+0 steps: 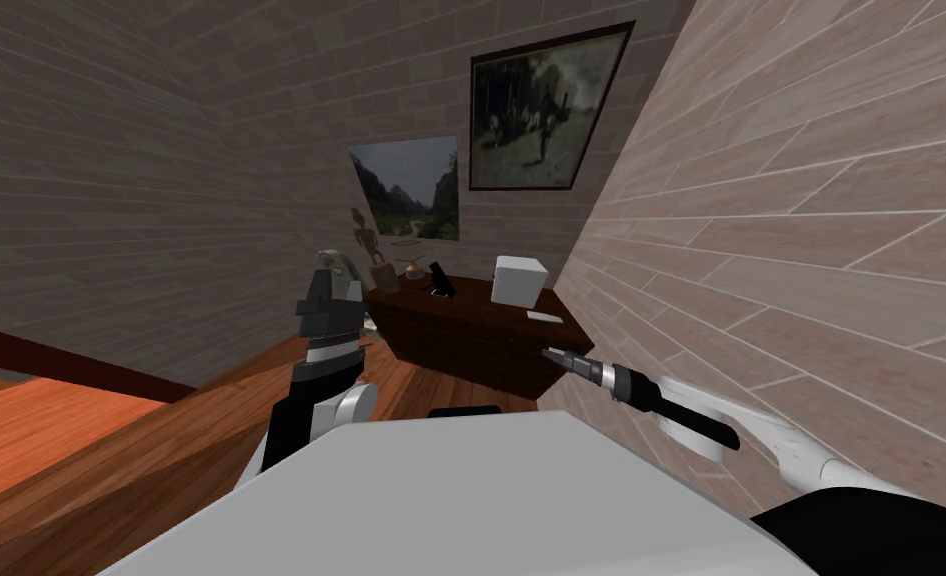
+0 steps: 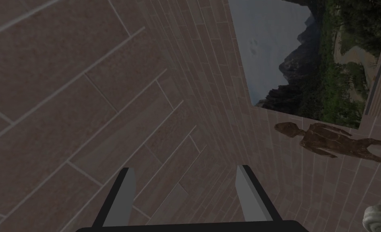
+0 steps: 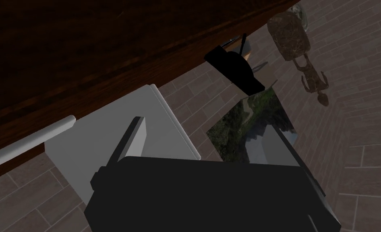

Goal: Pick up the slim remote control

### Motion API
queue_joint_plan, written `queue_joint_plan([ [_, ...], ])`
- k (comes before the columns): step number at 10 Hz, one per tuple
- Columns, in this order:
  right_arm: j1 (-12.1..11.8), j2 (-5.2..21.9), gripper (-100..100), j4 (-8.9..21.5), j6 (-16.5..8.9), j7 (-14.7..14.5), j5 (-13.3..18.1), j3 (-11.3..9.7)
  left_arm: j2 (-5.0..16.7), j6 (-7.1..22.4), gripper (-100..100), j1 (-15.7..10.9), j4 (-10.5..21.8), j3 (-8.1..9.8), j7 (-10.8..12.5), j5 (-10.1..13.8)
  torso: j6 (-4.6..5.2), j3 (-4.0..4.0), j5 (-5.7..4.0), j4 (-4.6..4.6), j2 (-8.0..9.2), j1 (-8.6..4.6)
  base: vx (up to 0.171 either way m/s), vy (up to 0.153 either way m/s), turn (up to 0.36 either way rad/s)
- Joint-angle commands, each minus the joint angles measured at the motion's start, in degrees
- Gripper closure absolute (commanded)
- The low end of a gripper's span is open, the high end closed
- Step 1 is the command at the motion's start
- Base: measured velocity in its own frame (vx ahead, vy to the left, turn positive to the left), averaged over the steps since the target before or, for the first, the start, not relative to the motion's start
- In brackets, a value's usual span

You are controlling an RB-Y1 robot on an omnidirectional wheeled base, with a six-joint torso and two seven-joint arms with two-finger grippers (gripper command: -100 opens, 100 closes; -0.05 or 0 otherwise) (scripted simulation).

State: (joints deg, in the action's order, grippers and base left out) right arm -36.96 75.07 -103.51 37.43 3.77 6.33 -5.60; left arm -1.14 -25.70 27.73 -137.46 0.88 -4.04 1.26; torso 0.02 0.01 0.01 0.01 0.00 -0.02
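my left gripper (image 2: 183, 177) raised with fingers spread, right gripper (image 1: 558, 357) low off the dark wooden dresser's (image 1: 461, 340) near corner, fingers apart too, slim light grey remote control (image 1: 544, 316) along the top's near edge, white box (image 1: 518, 279) just behind it

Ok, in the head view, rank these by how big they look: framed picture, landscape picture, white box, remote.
Largest to smallest, no close calls:
1. framed picture
2. landscape picture
3. white box
4. remote, a thin sliver near the white box
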Motion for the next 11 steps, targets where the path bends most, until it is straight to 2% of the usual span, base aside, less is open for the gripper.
queue_joint_plan([
  [1, -1.1, 2.9, -100, 2.5, 0.4, -0.2, 1.1, -0.4, 0.0, 0.0, 0, 0.0, 0.0, 0.00, 0.0, 0.0, 0.00, 0.00, 0.00, 0.00, 0.00, 0.00, -0.003, 0.013, 0.287],
  [2, -1.1, 4.7, -100, 2.5, 0.4, -0.2, 1.1, -0.4, 0.0, 0.0, 0, 0.0, 0.0, 0.00, 0.0, 0.0, -0.05, -0.01, 0.00, 0.00, -0.01, 0.00, 0.000, 0.004, 0.148],
  [3, -1.8, 6.5, -100, 4.8, 0.5, -0.4, 2.2, -1.1, 0.0, 0.0, 0, 0.0, 0.0, 0.00, 0.0, 0.0, 0.01, -0.01, -0.01, 0.00, -0.01, -0.02, 0.005, 0.008, 0.276],
  [4, -1.8, 8.2, -100, 4.8, 0.5, -0.4, 2.2, -1.1, 0.0, 0.0, 0, 0.0, 0.0, 0.00, 0.0, 0.0, -0.05, -0.03, -0.01, -0.01, -0.04, -0.03, 0.007, -0.001, 0.170],
  [5, -2.5, 10.2, -100, 7.0, 0.6, -0.6, 3.3, -1.7, 0.0, 0.0, 0, 0.0, 0.0, 0.00, 0.0, 0.0, 0.02, -0.02, -0.01, -0.01, -0.04, -0.03, 0.012, 0.000, 0.294],
  [6, -2.5, 11.6, -100, 7.0, 0.6, -0.6, 3.3, -1.7, 0.0, 0.0, 0, 0.0, 0.0, 0.00, 0.0, 0.0, -0.05, -0.04, -0.01, -0.02, -0.07, -0.04, 0.013, -0.008, 0.164],
  [7, -3.3, 13.6, -100, 9.2, 0.7, -0.9, 4.5, -2.5, 0.0, 0.0, 0, 0.0, 0.0, 0.00, 0.0, 0.0, 0.03, -0.04, -0.02, -0.01, -0.06, -0.06, 0.016, -0.007, 0.298],
  [8, -3.3, 14.7, -100, 9.2, 0.7, -0.9, 4.5, -2.5, 0.0, 0.0, 0, 0.0, 0.0, 0.00, 0.0, 0.0, -0.04, -0.05, -0.02, -0.02, -0.09, -0.07, 0.014, -0.016, 0.156],
  [9, -4.1, 16.3, -100, 11.3, 0.7, -1.3, 5.7, -3.2, 0.0, 0.0, 0, 0.0, 0.0, 0.01, 0.0, 0.0, 0.03, -0.04, -0.03, -0.02, -0.08, -0.09, 0.016, -0.015, 0.315],
  [10, -4.1, 17.7, -100, 11.3, 0.7, -1.3, 5.7, -3.2, 0.0, 0.0, 0, 0.0, 0.0, 0.00, 0.0, 0.0, -0.03, -0.05, -0.02, -0.02, -0.09, -0.09, 0.014, -0.024, 0.157],
  [11, -4.9, 19.6, -100, 13.4, 0.7, -1.7, 6.9, -4.0, 0.0, 0.0, 0, 0.0, 0.0, 0.01, 0.0, 0.0, 0.04, -0.04, -0.03, -0.01, -0.08, -0.11, 0.018, -0.024, 0.289],
])
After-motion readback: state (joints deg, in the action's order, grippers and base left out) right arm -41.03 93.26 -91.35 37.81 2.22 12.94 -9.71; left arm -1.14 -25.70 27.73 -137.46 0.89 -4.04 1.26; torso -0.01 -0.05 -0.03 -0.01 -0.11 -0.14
